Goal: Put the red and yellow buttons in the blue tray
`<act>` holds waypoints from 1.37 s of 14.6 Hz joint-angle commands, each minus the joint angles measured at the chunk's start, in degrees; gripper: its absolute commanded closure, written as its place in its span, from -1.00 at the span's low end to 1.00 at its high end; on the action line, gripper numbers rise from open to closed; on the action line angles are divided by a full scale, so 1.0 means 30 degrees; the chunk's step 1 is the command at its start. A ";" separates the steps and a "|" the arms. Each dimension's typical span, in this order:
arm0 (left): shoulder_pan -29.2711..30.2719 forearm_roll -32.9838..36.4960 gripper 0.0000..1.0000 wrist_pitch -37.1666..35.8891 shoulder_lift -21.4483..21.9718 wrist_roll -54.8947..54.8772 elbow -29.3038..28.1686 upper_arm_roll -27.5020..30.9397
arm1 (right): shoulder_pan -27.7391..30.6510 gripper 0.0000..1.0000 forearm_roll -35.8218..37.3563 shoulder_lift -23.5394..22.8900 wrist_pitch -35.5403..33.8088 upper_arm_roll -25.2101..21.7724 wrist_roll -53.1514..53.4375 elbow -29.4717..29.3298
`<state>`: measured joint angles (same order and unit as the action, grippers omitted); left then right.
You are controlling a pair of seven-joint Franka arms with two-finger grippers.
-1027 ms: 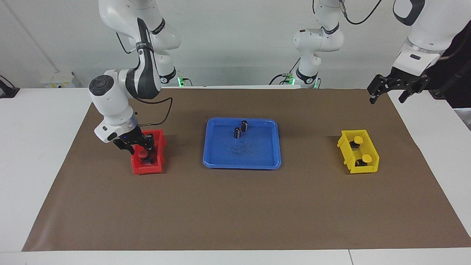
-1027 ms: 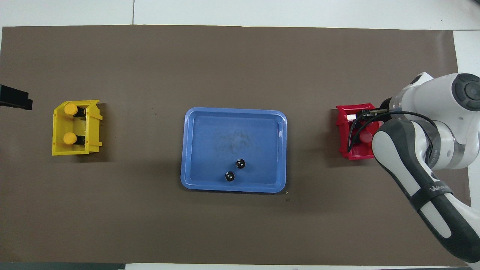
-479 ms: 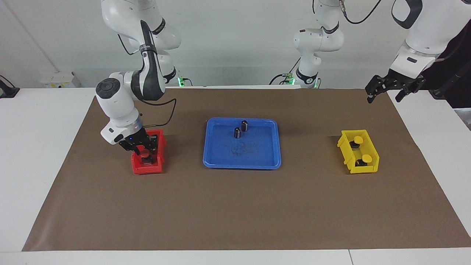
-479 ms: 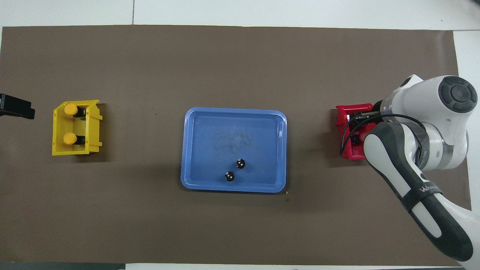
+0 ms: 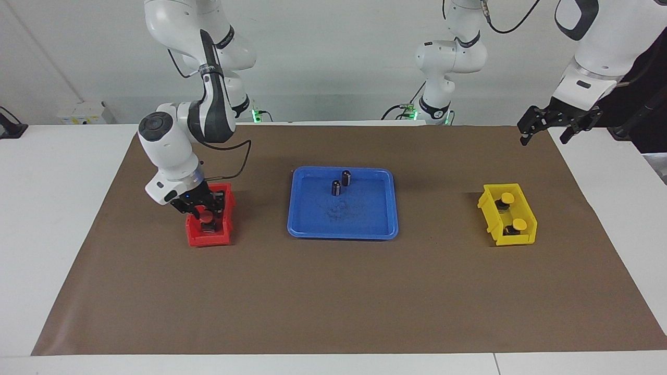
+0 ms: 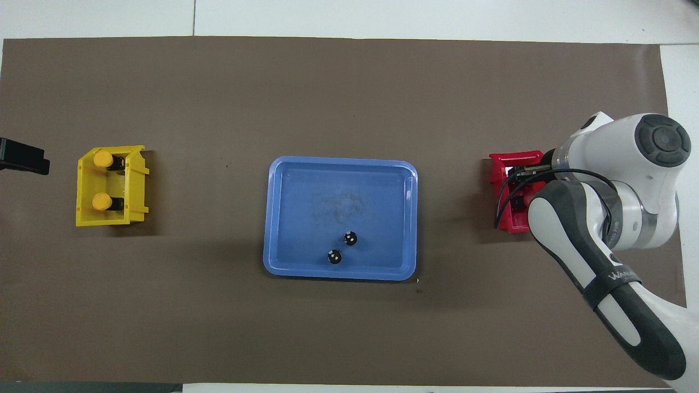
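Observation:
The blue tray point(image 5: 365, 221) lies mid-table and also shows in the overhead view point(image 6: 306, 213). Two yellow buttons point(image 5: 507, 198) point(image 5: 519, 224) sit in the yellow bin point(image 5: 491, 221) toward the left arm's end, seen from above as two caps point(image 6: 102, 159) point(image 6: 101, 201). My right gripper point(image 5: 204, 211) is down inside the red bin point(image 5: 208, 240), its fingers beside a red button point(image 5: 207, 215). The second red button is hidden. My left gripper point(image 5: 543, 138) waits raised and open, over the table edge at the left arm's end.
Two dark capless cylinders point(image 5: 346, 177) point(image 5: 336, 188) stand in the tray at its side nearer the robots, also visible from above point(image 6: 350, 238) point(image 6: 334, 256). In the overhead view the right arm covers the right part of the red bin point(image 6: 503, 188). Brown paper covers the table.
My right gripper has shifted inside the red bin toward the tray, and now stands at the red button. The left gripper has barely moved.

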<state>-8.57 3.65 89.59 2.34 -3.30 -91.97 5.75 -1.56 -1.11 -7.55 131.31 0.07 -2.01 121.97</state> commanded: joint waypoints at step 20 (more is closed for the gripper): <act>0.1801 -0.0452 -0.48 0.8772 -0.2675 -0.0191 -0.4352 0.0018 | -0.9872 0.71 -0.0012 -0.3603 -0.5455 0.0181 1.4341 -0.9485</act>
<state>-3.50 3.48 112.06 -1.43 -3.45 -105.31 6.03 -28.54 -1.01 -15.91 112.85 1.03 36.21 94.12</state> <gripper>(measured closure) 0.233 0.599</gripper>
